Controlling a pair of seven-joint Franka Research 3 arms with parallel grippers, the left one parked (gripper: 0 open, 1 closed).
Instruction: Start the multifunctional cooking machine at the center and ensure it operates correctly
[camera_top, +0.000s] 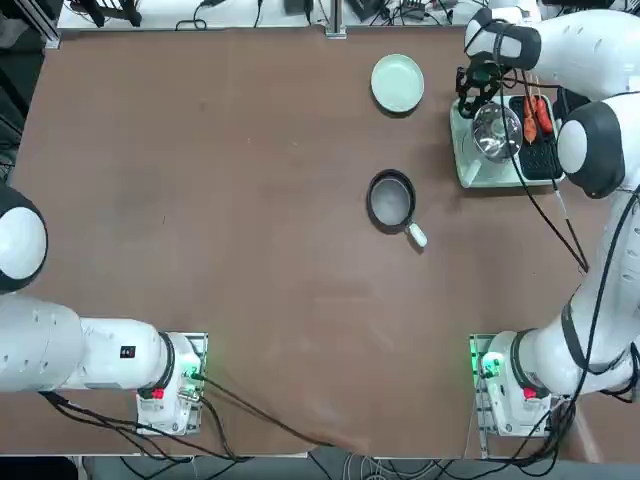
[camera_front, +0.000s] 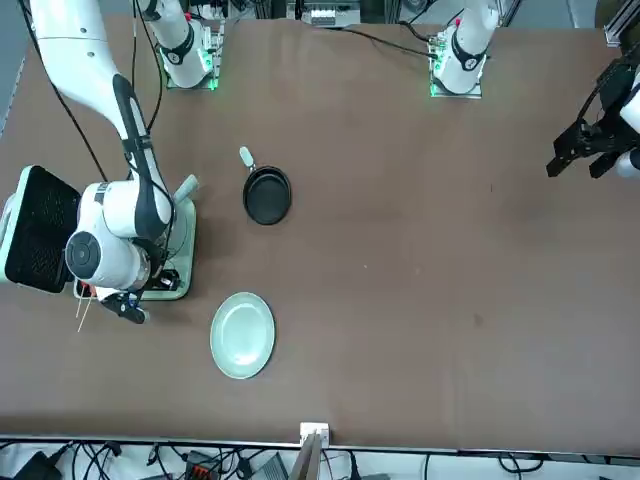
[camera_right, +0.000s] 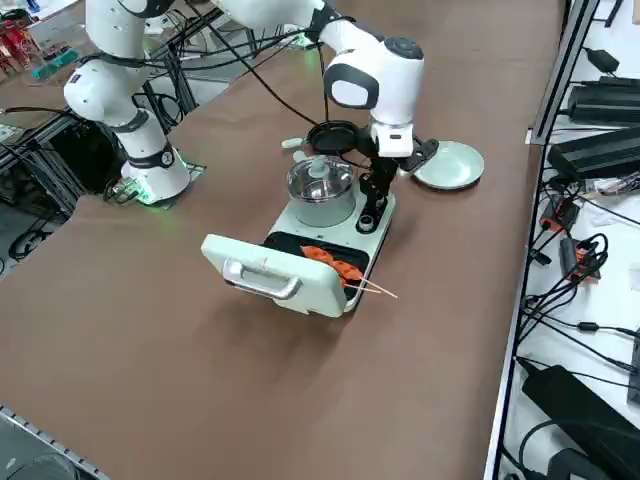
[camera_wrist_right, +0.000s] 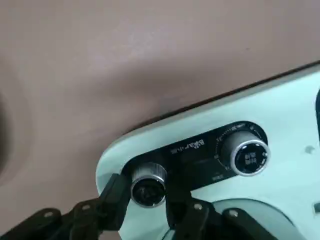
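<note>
The multifunctional cooking machine (camera_top: 482, 172) is sitting in the upper right of the top view, close to the table's (camera_top: 200, 200) right edge, and at the left edge of the front view (camera_front: 180, 262). In the right side view the machine (camera_right: 330, 262) is lying near the middle of the frame with its hinged lid (camera_right: 265, 272) folded open toward the lower left, a shiny steel pot (camera_right: 320, 188) standing in it and some orange food on skewers (camera_right: 335, 265) lying on the black grill plate (camera_right: 300, 245). The right gripper (camera_right: 369, 213) is reaching down at the machine's corner on the pale green plate's (camera_right: 450, 165) side. In the wrist view the right gripper (camera_wrist_right: 148, 200) is clamping its two black fingers (camera_wrist_right: 116, 197) on a small silver dial (camera_wrist_right: 148, 182) at the end of the black control strip (camera_wrist_right: 195, 162), one finger on each side of the knob and touching it. A second, larger silver dial (camera_wrist_right: 246, 154) is sitting further along the same strip, apart from the fingers. A small dark pan with a white handle (camera_top: 392, 200) is resting near the middle of the top view, left of the machine and well apart from it, and the plate (camera_top: 397, 82) is lying above the pan, toward the upper edge.
</note>
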